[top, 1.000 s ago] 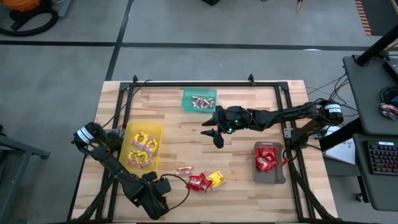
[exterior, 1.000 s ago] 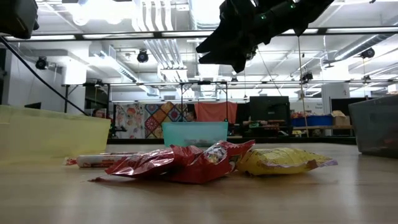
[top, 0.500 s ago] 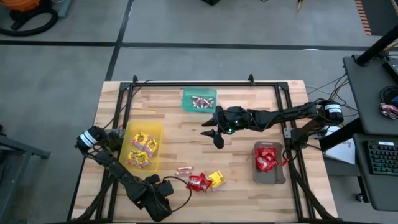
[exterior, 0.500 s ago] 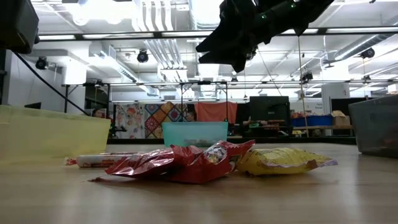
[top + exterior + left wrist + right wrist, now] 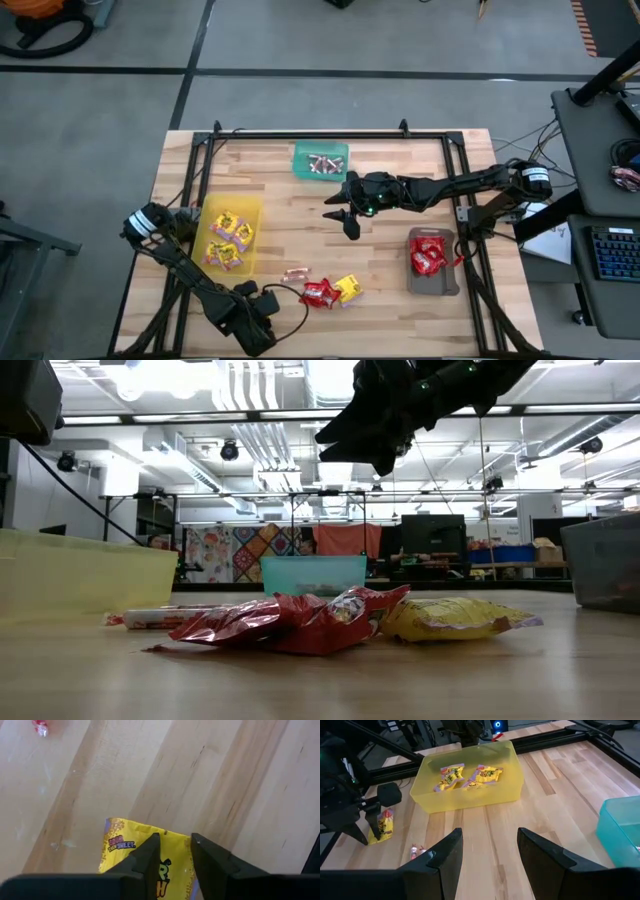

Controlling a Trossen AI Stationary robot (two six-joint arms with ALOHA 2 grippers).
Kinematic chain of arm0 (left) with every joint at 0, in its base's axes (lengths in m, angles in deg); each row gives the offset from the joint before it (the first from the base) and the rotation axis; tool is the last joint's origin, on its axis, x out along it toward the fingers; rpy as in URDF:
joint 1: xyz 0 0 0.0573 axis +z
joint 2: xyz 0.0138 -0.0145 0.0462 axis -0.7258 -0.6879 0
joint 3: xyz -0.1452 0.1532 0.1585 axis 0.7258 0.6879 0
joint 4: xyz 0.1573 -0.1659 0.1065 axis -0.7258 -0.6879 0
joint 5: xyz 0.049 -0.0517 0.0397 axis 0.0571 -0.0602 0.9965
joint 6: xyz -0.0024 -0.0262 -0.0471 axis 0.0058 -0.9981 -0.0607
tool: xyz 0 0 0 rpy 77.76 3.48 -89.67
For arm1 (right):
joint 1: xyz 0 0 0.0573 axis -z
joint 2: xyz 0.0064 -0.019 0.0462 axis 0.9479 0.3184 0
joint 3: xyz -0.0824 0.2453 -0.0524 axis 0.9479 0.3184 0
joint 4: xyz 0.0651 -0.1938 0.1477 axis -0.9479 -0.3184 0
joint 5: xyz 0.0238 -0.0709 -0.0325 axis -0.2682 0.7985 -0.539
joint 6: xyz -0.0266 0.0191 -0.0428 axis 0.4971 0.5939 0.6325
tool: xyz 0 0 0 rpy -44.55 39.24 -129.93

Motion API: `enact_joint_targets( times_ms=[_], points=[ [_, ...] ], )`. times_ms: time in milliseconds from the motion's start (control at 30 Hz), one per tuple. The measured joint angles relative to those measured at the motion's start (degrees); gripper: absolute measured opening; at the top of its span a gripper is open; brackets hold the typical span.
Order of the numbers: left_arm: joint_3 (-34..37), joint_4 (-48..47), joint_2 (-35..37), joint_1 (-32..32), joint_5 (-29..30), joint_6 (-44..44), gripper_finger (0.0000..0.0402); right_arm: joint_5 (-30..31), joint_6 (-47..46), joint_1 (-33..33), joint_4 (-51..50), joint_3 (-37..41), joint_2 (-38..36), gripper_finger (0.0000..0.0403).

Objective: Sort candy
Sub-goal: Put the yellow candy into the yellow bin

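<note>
The left gripper (image 5: 174, 851) is at the near edge of the table (image 5: 400, 250), its two fingers (image 5: 145, 857) closing on a yellow packet (image 5: 125, 855) that stands on the table between them; the right wrist view shows the same packet upright on the wood. Just beside it, toward the table's middle, lie a pinkish roll (image 5: 295, 272), a heap of red packets (image 5: 318, 293) and another yellow one (image 5: 348, 288), touching one another. Farther out from this gripper stands the yellow tray (image 5: 232, 234) with several yellow packets inside.

The right gripper (image 5: 345, 218) hovers over the middle of the table, fingers (image 5: 445, 855) spread apart and holding nothing. Near it, toward the far edge, sits the green tray (image 5: 321, 160) with small rolls in it; the grey tray (image 5: 433, 262) with red packets lies toward the near right.
</note>
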Motion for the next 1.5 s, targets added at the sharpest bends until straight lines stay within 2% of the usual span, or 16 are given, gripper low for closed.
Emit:
enact_joint_targets(
  times_ms=[200, 567, 800, 1000, 1267, 1500],
  points=[
    [0.0, 0.2, 0.2, 0.0, 0.0, 0.8, 0.0010, 0.0, 0.0, 0.0, -1.7, 0.0, 0.0, 0.0180],
    [-1.6, -1.3, 4.2, 0.0, 1.3, 3.9, 0.0000, 0.0, 0.4, 0.0, -2.9, 0.0, 0.1, 0.0180],
    [-3.0, -2.7, 7.8, -0.1, 7.8, 7.8, 0.0000, 0.0, 0.9, 0.0, -3.0, 0.0, 0.1, 0.0180],
    [-3.0, -6.2, 10.5, 0.0, 9.6, 7.7, 0.0000, 0.0, 1.0, 0.0, -3.7, 0.0, 0.1, 0.0180],
    [-3.0, -16.1, 17.1, 0.0, 12.5, 4.9, 0.0000, 0.0, 0.9, 0.0, -4.1, 0.0, 0.1, 0.0180],
    [-2.9, -36.9, 21.9, 0.1, 12.5, -7.0, 0.0000, 0.0, 0.9, 0.0, -4.2, 0.0, 0.1, 0.0180]
  ],
)
